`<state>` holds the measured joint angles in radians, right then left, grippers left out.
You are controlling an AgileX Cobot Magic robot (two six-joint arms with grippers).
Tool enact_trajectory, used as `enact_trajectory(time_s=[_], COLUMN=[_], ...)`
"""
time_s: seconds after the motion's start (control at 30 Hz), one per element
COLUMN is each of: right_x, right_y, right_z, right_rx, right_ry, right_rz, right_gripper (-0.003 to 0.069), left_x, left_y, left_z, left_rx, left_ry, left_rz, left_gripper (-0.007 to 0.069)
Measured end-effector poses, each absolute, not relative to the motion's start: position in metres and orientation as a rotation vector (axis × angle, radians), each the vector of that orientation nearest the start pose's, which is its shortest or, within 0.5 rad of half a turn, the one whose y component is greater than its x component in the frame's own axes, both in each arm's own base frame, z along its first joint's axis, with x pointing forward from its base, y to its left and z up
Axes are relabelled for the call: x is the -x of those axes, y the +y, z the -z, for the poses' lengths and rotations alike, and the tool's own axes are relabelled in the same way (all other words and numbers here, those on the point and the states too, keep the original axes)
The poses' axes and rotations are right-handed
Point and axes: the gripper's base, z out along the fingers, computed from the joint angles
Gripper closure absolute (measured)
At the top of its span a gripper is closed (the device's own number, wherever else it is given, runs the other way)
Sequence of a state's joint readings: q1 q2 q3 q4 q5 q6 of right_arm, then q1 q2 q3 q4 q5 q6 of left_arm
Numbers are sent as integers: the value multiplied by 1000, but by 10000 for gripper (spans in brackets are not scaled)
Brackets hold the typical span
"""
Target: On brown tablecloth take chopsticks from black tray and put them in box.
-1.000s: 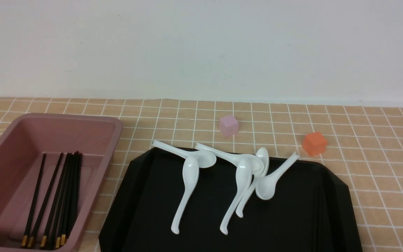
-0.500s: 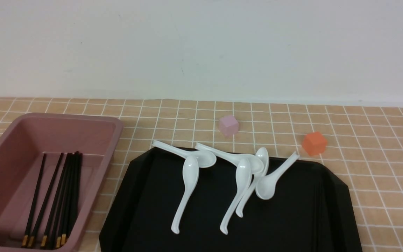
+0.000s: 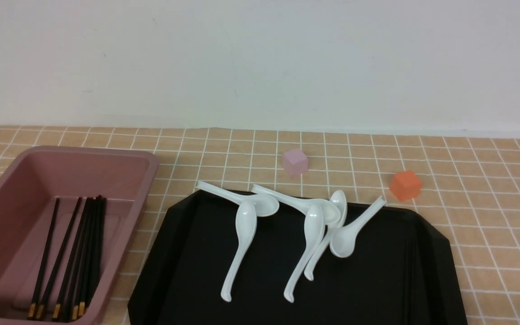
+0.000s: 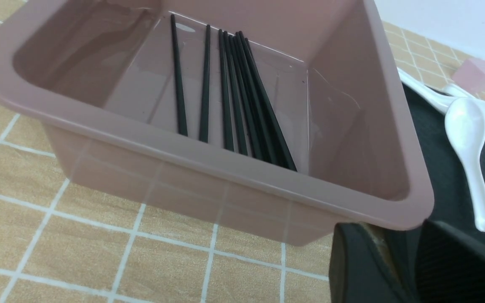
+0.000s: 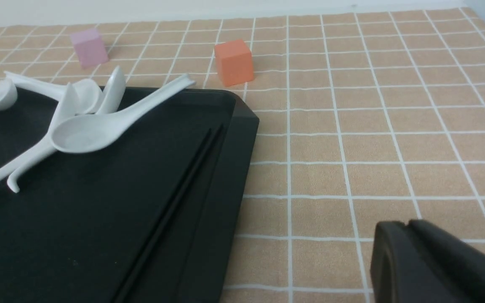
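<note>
Far left in the front view: the pink box sits on the brown tablecloth, just beside the black tray, narrow gap between them. A bunch of chopsticks lies flat on the box floor, running lengthwise, gold ends toward the robot. Two lie a little apart on the left, the rest packed together and overlapping; exact count unclear. Left wrist view shows the same chopsticks inside the box, near ends hidden behind the near wall

Left gripper: only two dark fingers at the frame edge in its wrist view, a narrow gap between them, nothing in it. It sits outside the near corner of the box, low over the surface. Released or clenched: neither, part open

Centre: the tray takes up most of the near surface. Six white spoons lie on it, several overlapping, some handles resting over the far rim. A pink cube stands on the cloth beyond the tray

Right: an orange cube on the cloth near the tray's far right corner. In the right wrist view two more chopsticks lie side by side along the tray's right rim, black on black, barely visible in the front view

Right gripper: dark body over bare cloth, well clear of the tray, fingertips in view, shut
</note>
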<state>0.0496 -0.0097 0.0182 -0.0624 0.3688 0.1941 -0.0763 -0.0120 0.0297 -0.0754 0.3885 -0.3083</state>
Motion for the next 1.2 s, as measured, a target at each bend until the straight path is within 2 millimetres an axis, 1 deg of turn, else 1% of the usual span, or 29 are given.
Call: enact_trajectory(time_s=[1.2], right_x=[-53], right_y=[1], right_z=[-174], right_rx=[-96], right_ry=[1859], right_rz=[-108], right_gripper=[552], left_x=[-52], left_y=[-7], left_z=[-169], left_rx=[267], left_ry=[1884], left_rz=[337], left_gripper=[386])
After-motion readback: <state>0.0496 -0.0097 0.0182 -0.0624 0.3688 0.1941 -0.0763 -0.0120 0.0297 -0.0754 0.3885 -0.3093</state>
